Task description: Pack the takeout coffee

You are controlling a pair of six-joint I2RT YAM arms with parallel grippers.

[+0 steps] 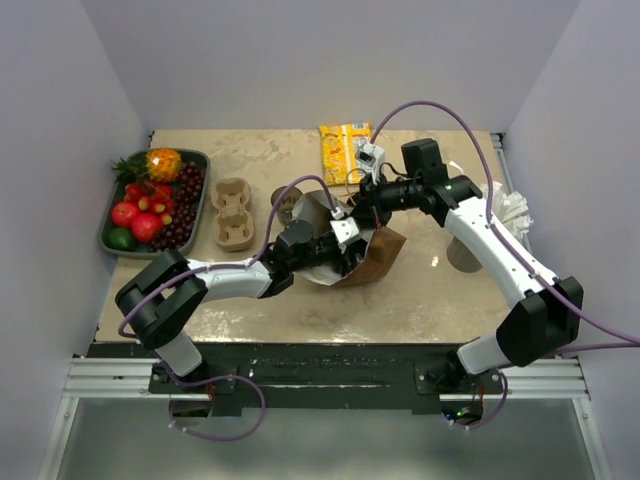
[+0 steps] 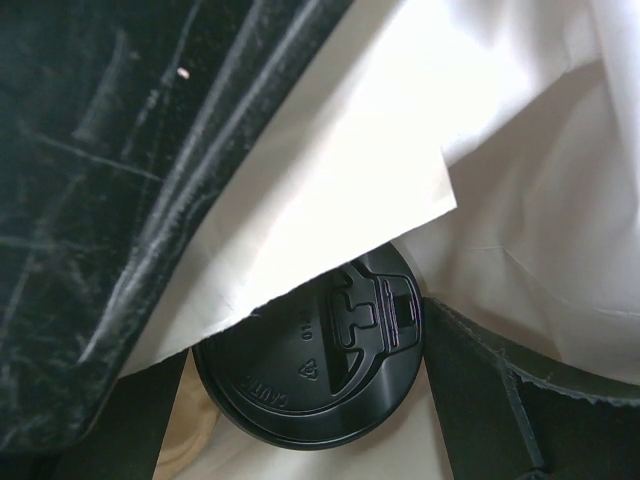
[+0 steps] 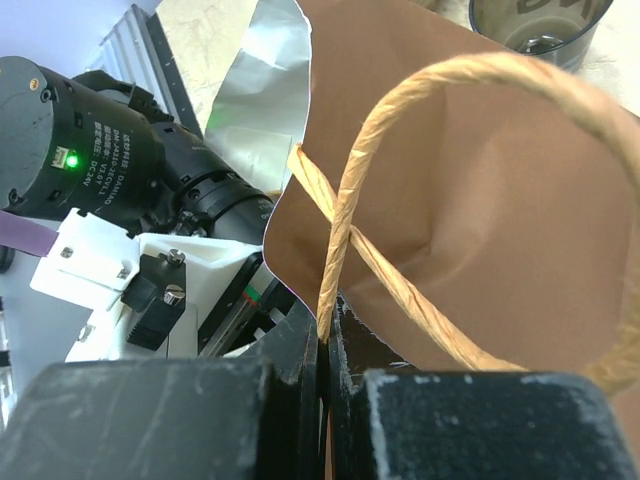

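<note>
A brown paper bag [image 1: 385, 255] lies on its side mid-table, mouth toward the left. My right gripper [image 3: 328, 330] is shut on the bag's twisted paper handle [image 3: 345, 240] and holds the mouth up [image 1: 365, 205]. My left gripper [image 1: 340, 252] reaches into the bag. In the left wrist view its jaws stand wide open [image 2: 300, 420]. The takeout coffee's black lid [image 2: 310, 370] lies between the fingers [image 2: 500, 400], against the bag's white lining [image 2: 520, 180]. A fold of that lining covers the lid's upper left. The cup's body is hidden.
A tray of fruit [image 1: 115, 235] sits at the far left, with a cardboard cup carrier [image 1: 232, 212] beside it. A dark cup [image 1: 285, 203] stands behind the bag, a yellow packet [image 1: 343, 150] at the back. A paper cup [image 1: 465, 250] and white napkins [image 1: 510, 215] are at the right.
</note>
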